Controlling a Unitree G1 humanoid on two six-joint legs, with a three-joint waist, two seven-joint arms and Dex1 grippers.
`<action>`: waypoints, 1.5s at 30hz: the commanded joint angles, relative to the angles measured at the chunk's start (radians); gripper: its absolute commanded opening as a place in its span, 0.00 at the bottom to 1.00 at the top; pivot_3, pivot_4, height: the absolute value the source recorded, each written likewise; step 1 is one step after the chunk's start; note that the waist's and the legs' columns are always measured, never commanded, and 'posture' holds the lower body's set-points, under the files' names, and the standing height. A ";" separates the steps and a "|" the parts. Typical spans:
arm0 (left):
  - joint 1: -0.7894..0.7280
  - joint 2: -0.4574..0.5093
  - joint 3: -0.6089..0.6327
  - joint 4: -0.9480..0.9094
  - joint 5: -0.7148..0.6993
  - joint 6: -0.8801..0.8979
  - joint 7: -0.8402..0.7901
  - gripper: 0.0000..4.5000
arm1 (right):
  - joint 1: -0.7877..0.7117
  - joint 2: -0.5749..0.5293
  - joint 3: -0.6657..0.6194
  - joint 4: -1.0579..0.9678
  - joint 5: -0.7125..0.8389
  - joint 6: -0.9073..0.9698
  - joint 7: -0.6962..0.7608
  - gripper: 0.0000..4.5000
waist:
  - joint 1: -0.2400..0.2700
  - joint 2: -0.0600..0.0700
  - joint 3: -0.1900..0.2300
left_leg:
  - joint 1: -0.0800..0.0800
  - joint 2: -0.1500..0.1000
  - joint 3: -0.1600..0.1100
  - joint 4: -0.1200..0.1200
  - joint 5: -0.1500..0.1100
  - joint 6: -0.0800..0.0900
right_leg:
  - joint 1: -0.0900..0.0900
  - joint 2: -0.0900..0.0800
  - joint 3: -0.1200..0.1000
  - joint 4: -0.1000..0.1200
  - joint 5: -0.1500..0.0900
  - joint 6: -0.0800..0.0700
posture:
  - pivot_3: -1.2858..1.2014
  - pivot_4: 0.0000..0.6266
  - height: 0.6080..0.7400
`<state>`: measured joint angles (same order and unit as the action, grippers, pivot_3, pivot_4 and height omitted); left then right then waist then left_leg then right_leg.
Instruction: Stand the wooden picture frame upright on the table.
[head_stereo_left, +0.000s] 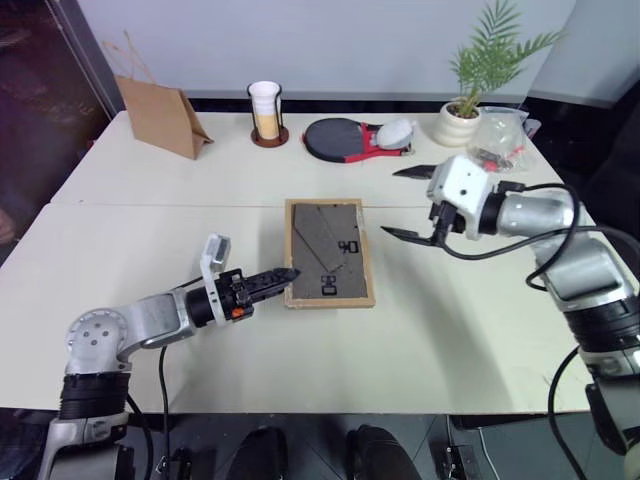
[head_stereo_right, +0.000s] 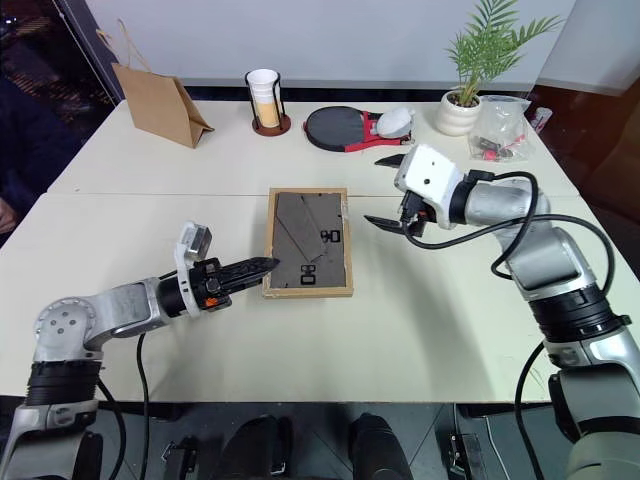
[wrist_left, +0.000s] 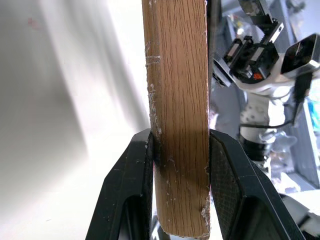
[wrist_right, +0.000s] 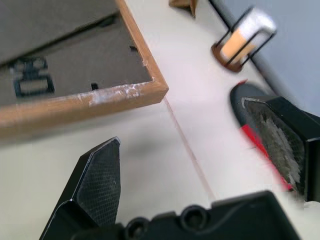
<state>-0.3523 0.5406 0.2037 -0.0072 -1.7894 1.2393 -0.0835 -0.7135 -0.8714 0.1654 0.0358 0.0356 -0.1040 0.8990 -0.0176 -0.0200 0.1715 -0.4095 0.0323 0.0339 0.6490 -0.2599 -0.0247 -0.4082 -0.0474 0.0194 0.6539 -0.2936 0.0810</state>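
Frame: small rectangular light-wood picture frame (head_stereo_left: 328, 253) is held back-up in the air above centre of pale cream tabletop (head_stereo_left: 150, 250), just near side of seam; dark grey back with fold-out stand and clips facing up.

Left gripper (head_stereo_left: 285, 274) pinches frame's left wooden rail near its near corner, black fingers (wrist_left: 125, 195) clamped either side of wood.

Right gripper (head_stereo_left: 409, 203) hovers just right of frame, jaws spread wide, empty.

Handling, judged: light, rigid; front may be glazed, fragile. Grip wooden rails; avoid thin stand.
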 joint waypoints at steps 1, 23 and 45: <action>-0.003 0.016 0.004 -0.027 -0.037 -0.017 -0.023 0.22 | -0.024 0.016 -0.045 0.007 0.020 0.000 0.012 0.99 | 0.000 0.000 0.000 | 0.000 0.000 0.000 0.000 0.000 0.000 | 0.000 0.000 0.000 0.000 0.000 0.000 | 0.52 0.24 1.00; 0.101 0.018 -0.017 -0.091 0.206 -0.006 -0.285 0.22 | -0.271 0.392 -0.068 -0.050 0.623 1.324 -0.060 0.99 | 0.001 0.001 0.000 | -0.004 -0.004 -0.001 -0.001 0.000 0.001 | -0.003 -0.008 -0.002 -0.001 0.000 -0.001 | 0.52 0.24 1.00; 0.091 -0.022 -0.029 -0.058 0.228 -0.020 -0.246 0.22 | -0.244 0.387 -0.029 -0.159 0.640 1.303 -0.011 0.99 | 0.000 0.001 0.000 | -0.004 -0.004 -0.002 -0.001 -0.001 0.001 | -0.003 -0.007 -0.003 -0.001 0.000 -0.001 | 0.52 0.24 1.00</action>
<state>-0.2633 0.5237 0.1703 -0.0534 -1.5595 1.2313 -0.3050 -0.9308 -0.4806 0.1757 -0.0793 0.6509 1.1960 0.8895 -0.0177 -0.0193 0.1719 -0.4133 0.0285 0.0322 0.6477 -0.2604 -0.0238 -0.4108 -0.0546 0.0164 0.6531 -0.2932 0.0800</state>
